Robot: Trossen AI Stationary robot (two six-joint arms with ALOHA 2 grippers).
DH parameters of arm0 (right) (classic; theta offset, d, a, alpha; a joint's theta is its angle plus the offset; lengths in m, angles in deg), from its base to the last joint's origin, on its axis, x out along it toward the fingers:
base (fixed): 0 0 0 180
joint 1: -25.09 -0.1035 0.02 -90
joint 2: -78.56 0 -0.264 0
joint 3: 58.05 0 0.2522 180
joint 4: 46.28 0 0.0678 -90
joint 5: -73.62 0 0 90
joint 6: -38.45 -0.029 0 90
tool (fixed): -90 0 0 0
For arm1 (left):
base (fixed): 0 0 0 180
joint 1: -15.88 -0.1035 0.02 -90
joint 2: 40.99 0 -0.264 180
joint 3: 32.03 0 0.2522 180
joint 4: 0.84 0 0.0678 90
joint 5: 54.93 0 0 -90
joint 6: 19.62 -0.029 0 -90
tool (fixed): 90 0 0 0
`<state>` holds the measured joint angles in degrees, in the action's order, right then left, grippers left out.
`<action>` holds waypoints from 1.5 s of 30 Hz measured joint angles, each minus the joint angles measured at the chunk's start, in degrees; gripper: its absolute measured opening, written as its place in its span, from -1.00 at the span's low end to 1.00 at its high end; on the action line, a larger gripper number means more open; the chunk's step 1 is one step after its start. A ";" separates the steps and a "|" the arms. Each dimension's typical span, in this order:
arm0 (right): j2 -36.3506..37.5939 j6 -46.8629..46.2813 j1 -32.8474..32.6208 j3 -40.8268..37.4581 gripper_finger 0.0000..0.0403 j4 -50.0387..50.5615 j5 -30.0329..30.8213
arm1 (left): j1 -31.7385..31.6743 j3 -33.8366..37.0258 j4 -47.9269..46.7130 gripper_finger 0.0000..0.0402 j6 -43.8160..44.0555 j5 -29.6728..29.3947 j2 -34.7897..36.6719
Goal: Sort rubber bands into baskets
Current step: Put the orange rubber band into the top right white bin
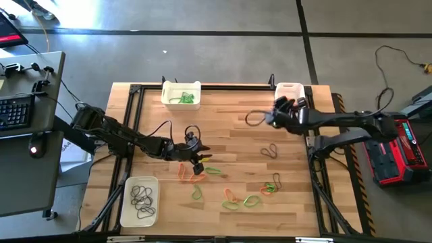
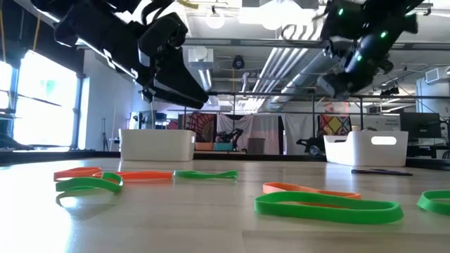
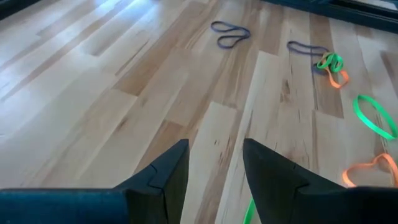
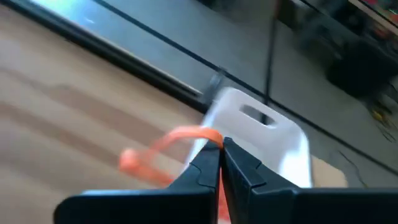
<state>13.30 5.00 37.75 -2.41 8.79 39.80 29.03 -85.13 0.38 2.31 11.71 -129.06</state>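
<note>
My left gripper (image 1: 198, 162) (image 3: 214, 158) hangs open just above the table's middle left, with bare wood between its fingers. Orange and green rubber bands (image 1: 202, 174) lie flat beside it. My right gripper (image 1: 270, 119) (image 4: 221, 146) is up over the far right, shut on an orange rubber band (image 4: 168, 146), close to a white basket (image 1: 289, 90) (image 4: 261, 134) at the far right corner. A second basket (image 1: 181, 93), on the far edge, holds green bands. A third (image 1: 140, 200), near left, holds dark bands. My right gripper pinches the orange band between its two fingertips at one end of the loop (image 4: 208, 135). The rest of the loop (image 1: 253, 119) sticks out past the fingers toward the table's left, lifted clear of the table.
Loose bands lie across the near half: dark ones (image 1: 270, 150) (image 3: 230, 34), green and orange ones (image 1: 233, 199) (image 1: 272, 185) (image 3: 373, 115). A black frame (image 1: 135, 108) edges the table. Bare wood lies between the two far baskets.
</note>
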 joint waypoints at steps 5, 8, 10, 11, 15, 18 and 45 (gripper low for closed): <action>-1.54 0.92 8.43 -4.16 -1.00 -3.78 -1.13 | 0.02 0.03 -0.03 -0.28 0.08 -0.03 0.00; -2.16 1.38 12.53 -8.24 -1.00 -8.46 -1.76 | 0.04 0.03 -0.02 -0.28 0.51 -0.03 0.00; -2.24 1.88 14.94 -10.57 -1.00 -11.44 -3.08 | 0.04 0.03 -0.02 -0.28 0.47 -0.03 0.00; -2.24 1.95 15.97 -11.57 -1.00 -12.98 -3.83 | 0.04 0.03 -0.04 -0.28 0.47 -0.03 0.00; -2.24 1.85 19.00 -14.09 -1.00 -16.33 -5.98 | 0.04 0.03 -0.03 -0.28 0.46 -0.03 0.00; -2.24 1.35 20.65 -14.76 -0.97 -17.01 -8.38 | 0.04 0.03 -0.04 -0.28 0.46 -0.01 0.00; 3.14 5.34 20.68 -6.31 -0.48 -3.95 -11.86 | 0.06 -2.64 -13.07 -0.28 -3.60 10.90 0.02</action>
<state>16.44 10.35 58.43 -8.72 4.85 27.94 29.08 -87.77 -12.70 -1.29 22.61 -129.04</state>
